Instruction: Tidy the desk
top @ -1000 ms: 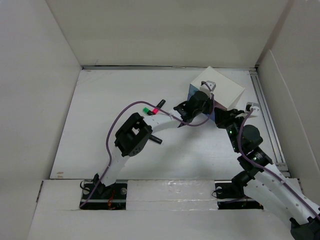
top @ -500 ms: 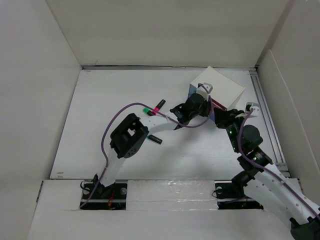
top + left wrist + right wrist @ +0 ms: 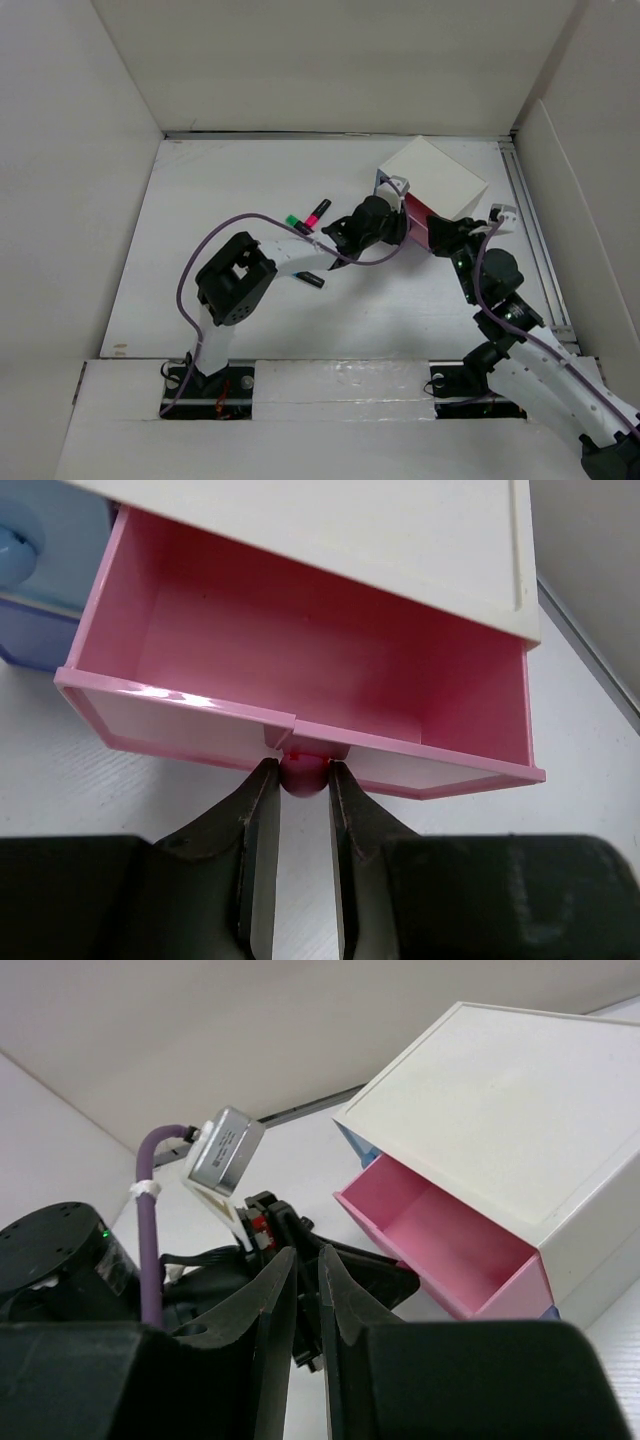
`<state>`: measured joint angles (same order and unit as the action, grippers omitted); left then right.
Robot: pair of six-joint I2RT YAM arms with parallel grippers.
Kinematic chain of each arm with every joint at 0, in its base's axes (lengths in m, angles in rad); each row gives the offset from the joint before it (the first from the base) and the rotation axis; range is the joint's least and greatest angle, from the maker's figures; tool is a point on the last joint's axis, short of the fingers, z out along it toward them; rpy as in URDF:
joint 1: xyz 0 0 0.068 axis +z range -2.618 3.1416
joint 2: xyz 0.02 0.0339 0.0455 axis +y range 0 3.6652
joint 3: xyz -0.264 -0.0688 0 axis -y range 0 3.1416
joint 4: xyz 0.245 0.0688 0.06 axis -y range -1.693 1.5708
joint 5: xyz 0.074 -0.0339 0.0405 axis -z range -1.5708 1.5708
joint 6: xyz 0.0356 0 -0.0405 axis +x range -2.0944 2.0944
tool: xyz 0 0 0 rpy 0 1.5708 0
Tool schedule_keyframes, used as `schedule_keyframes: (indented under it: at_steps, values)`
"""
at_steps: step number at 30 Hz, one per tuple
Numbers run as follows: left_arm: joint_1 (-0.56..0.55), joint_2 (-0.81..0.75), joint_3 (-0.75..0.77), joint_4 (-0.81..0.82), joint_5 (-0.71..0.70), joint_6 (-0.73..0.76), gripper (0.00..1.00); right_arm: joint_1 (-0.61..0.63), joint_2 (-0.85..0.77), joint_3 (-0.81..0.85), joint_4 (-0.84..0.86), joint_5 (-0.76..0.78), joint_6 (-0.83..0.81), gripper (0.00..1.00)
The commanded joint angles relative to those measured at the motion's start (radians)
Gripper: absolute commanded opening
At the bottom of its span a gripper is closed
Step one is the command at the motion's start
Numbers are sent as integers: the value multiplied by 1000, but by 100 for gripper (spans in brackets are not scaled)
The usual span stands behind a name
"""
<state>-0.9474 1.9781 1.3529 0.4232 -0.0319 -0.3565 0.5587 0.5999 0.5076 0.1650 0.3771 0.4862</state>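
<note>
White panel walls (image 3: 100, 150) box in the desk (image 3: 200, 200), a wide, flat, matte white tabletop with a faintly grained surface. It lies beneath both sets of fingers and spreads well beyond them on every side. Its longer axis runs left to right across the overhead view, and a metal rail (image 3: 530, 230) lines its right edge.

The left gripper (image 3: 300, 780) has its dark, smooth fingers (image 3: 258, 820) pinching a small rounded pink knob (image 3: 303, 775). Just past the fingertips, the knob sits at the middle of the front of a glossy pink plastic drawer (image 3: 300, 660). The drawer stands open and hollow under the lid of a small white rectangular box (image 3: 440, 175). A pale blue drawer (image 3: 40, 560) is to the left of those fingers, in the same box.

The right gripper (image 3: 305, 1270) hovers with its black fingers (image 3: 275, 1300) almost pressed together, a slim gap between them and nothing held. The open drawer lies beyond and to the right of its tips, and the left arm's wrist and purple cable (image 3: 150, 1240) are just in front.

Well to the left of both grippers, a green-capped marker (image 3: 293, 220), a pink-capped marker (image 3: 318, 212) and a black marker (image 3: 310, 280) lie flat on the desk.
</note>
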Motion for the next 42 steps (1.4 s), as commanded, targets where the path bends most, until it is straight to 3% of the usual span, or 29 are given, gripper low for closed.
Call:
schedule_keyframes:
  at_steps: [1,11,20,38,41,42]
  values:
    - [-4,-97,-40,57,26,-4,0,10,9,-4,42,-4,-3,20]
    - [-4,-146,-113,46,13,25,0,10,139,28,34,25,-9,1]
    - [-4,-190,-163,26,21,48,0,10,245,69,-19,129,-9,2]
    - [-4,-226,-233,-24,-26,59,0,-60,293,78,-25,97,-3,1]
    - [-4,-220,-224,-38,-43,50,25,-60,294,78,-27,97,-5,2]
    - [-4,-228,-227,-38,-54,48,38,-69,291,78,-27,95,-5,3]
